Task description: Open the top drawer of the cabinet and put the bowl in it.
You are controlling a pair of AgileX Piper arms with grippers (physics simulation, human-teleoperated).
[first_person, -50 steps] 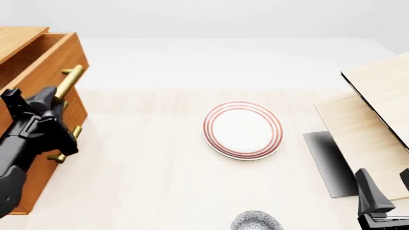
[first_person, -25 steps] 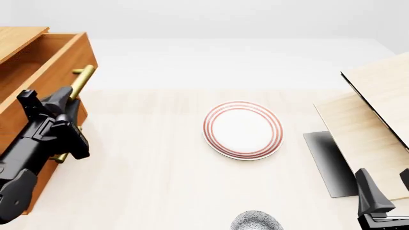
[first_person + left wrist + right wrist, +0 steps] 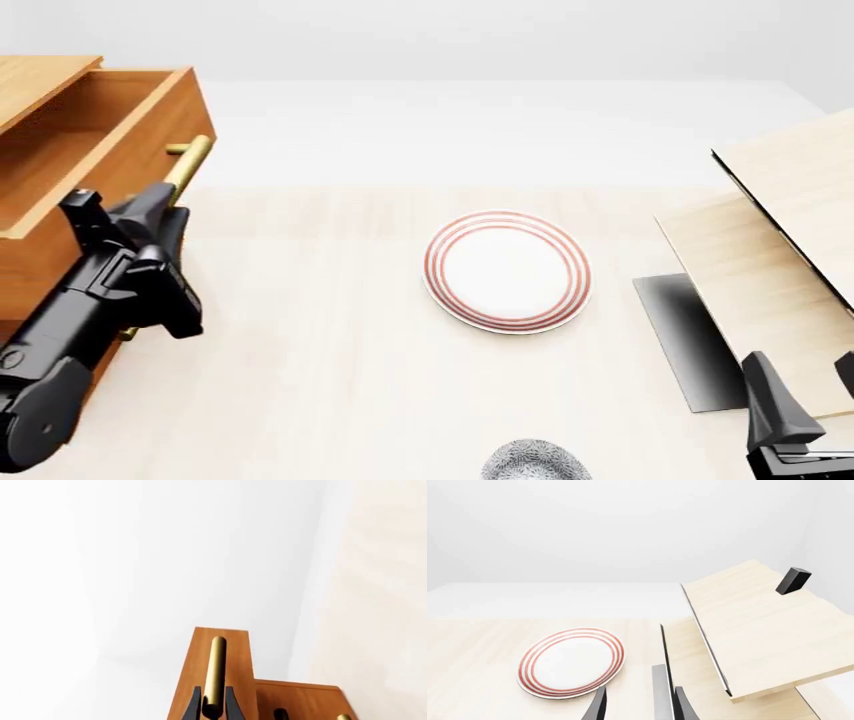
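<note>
The top drawer stood pulled well out of the cabinet at the worktop's far left, its open box facing up and its long brass handle running slantwise along the front. The left claw was clamped on that handle. The bowl sat at the near edge, below the red-ringed plate. The right claw hovered parted, holding nothing, beside the pale wood furniture.
</note>
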